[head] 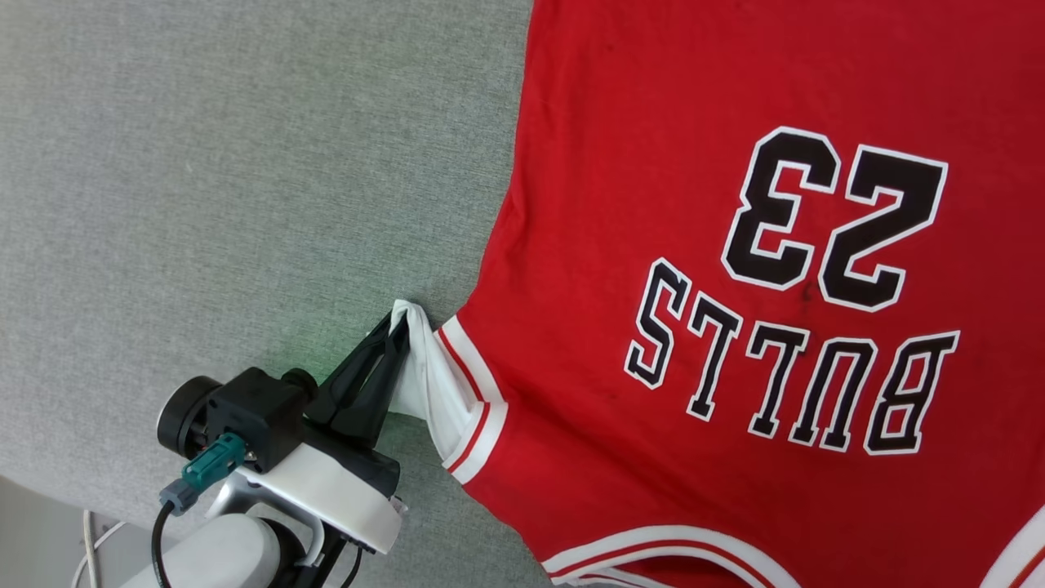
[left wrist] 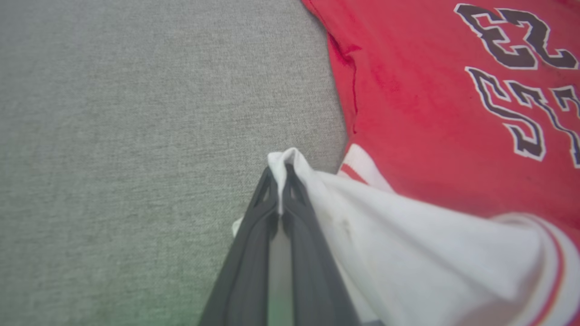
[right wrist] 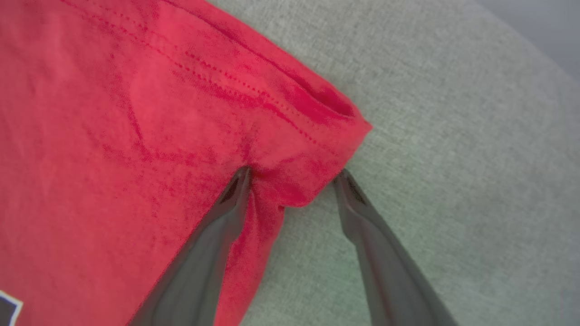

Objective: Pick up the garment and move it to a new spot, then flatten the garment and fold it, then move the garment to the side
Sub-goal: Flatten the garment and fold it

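Note:
The garment [head: 694,204], a red jersey T-shirt with black lettering "BULLS 23" facing up, lies spread on the grey fabric surface [head: 245,163]. My left gripper [head: 400,322] is shut on the tip of its white sleeve [head: 433,384], pulling the cloth into a bunched point; the left wrist view shows the sleeve [left wrist: 408,235] pinched between the dark fingers of that gripper [left wrist: 281,170]. In the right wrist view my right gripper [right wrist: 292,174] stands open, its fingers [right wrist: 358,203] straddling a rumpled red hem corner [right wrist: 312,131] of the garment [right wrist: 113,136].
The grey surface [right wrist: 453,158] stretches bare to the left of the garment. Its near edge runs across the lower left of the head view, with a pale floor and white cable [head: 90,547] beyond it.

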### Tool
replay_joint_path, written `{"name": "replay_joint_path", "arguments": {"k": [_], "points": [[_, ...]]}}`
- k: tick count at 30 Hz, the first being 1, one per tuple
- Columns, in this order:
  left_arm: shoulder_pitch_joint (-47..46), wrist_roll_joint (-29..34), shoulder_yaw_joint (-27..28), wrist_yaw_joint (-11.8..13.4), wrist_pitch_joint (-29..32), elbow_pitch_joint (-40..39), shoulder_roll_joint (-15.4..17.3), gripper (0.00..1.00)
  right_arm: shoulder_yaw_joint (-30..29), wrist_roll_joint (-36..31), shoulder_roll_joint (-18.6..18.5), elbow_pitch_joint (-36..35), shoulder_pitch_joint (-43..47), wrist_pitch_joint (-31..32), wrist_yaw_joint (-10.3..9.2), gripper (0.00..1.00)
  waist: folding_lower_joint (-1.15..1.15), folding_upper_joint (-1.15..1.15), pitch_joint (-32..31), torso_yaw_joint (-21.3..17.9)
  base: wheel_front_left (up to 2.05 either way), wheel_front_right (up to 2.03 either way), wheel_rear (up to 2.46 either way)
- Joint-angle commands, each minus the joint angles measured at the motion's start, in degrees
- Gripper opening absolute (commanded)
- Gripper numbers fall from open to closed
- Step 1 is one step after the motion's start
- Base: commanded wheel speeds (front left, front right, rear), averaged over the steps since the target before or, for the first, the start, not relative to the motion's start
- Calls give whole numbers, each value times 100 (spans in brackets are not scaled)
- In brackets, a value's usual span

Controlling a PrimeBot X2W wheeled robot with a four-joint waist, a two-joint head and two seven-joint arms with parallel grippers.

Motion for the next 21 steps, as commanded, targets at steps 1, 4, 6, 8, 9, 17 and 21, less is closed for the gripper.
{"name": "replay_joint_path", "arguments": {"k": [1, 4, 6, 8, 9, 17, 21], "points": [[-62, 42, -20, 7, -2, 49, -20, 0, 216, 19, 40, 253, 509, 27, 0, 0, 0, 0, -57, -8, 0, 0, 0], [-29, 20, -42, 24, -3, 110, -66, 0, 177, 56, -23, 189, 367, -164, -1, 0, 0, 0, -239, -59, 0, 0, 0], [44, -5, -68, 38, -1, 174, -84, 0, 202, 106, -25, 135, 268, -334, -1, 0, 0, 0, -412, -103, 0, 0, 0], [111, -39, -97, 33, -18, 209, -125, 0, 257, 197, -90, 40, 204, -501, -1, 0, 0, 0, -607, -140, 0, 0, 0], [143, -59, -111, 28, -19, 239, -133, 0, 280, 277, -118, 18, 224, -582, -1, 0, 0, 0, -731, -159, 0, 0, 0], [544, -263, -98, 137, -31, 393, -38, 0, 936, 1072, -993, -767, 1101, -1006, -1, 0, 0, 0, -1725, -372, 0, 0, 0], [821, -402, -41, 230, -53, 389, 24, 0, 1123, 1547, -1601, -1327, 2013, -1243, -1, 0, 0, 0, -2133, -525, 0, 0, 0]]}}
